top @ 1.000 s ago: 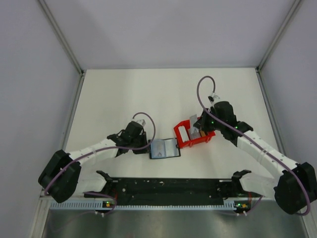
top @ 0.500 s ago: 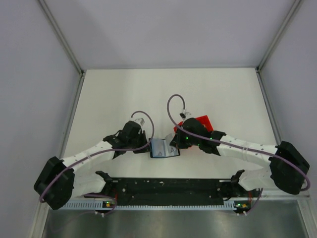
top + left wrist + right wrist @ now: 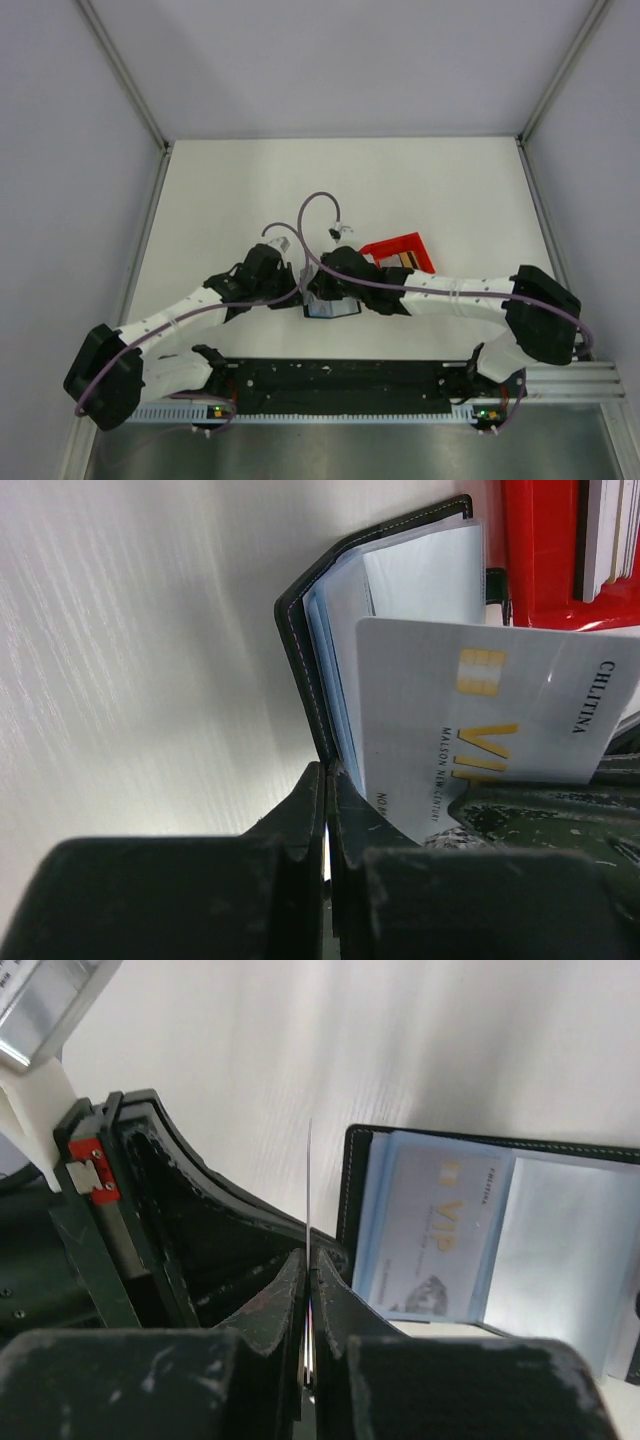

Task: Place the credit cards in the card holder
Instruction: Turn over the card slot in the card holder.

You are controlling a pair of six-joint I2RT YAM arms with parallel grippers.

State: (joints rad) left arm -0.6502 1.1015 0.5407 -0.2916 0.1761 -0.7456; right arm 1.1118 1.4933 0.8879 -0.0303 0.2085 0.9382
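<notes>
Our right hand (image 3: 308,1260) pinches a pale credit card (image 3: 480,720) upright, just over the open card holder (image 3: 560,1240) lying on the surface (image 3: 150,630). We see the left hand (image 3: 326,810) pressed together, tips at the holder's black edge. More cards (image 3: 600,530) stand in the red tray (image 3: 398,246) just beside it.

Pretty standard twin setup: left arm (image 3: 180,310) and right arm (image 3: 450,293) are white tube links with chunky black joint housings. A purple cable (image 3: 312,205) loops up just behind the left gripper (image 3: 326,780) and the right gripper (image 3: 308,1250) alike. Fingers (image 3: 265,1310) are matte black, scuffed with pale flecks. Left of the right gripper's fingers there's a little red block (image 3: 92,1165) with two silver screws.
</notes>
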